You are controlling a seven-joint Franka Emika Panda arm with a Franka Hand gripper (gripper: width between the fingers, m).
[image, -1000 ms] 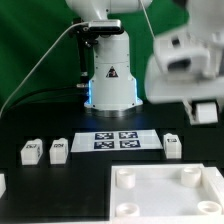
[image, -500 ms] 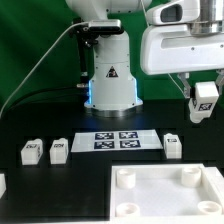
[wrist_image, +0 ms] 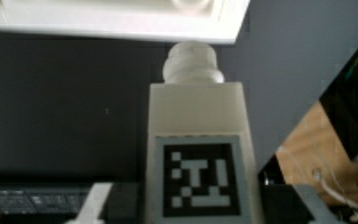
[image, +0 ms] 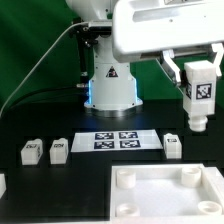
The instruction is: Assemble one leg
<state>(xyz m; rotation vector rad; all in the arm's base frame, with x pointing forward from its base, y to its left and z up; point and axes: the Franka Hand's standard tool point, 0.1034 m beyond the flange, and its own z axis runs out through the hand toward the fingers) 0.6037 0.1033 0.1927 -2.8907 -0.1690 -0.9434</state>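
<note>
Green backdrop hangs behind a black tabletop. At the back of the tabletop, in the middle of the exterior view, stands the white arm base with a blue glow low on its side.

Nearest the camera, toward the exterior view's right, the large white top lies flat with its round corner sockets facing up. Between it and the base lies the marker board.

The arm's white head fills the upper right of the exterior view. Below it, the end effector is clamped on the upper part of the leg, with a finger on either side. The leg hangs upright in the air, clear of the tabletop, with its tag facing the camera. It is above the tabletop's right part as the exterior view shows it.

In the wrist view the leg fills the middle. Its tag faces the lens and a rounded peg sits on its far end, toward an edge of the top.

Loose legs rest on the tabletop. Two are side by side to the exterior view's left of the marker board. One is just beside its right end, below the held leg and apart from it. A fourth is cut off at the left edge.
</note>
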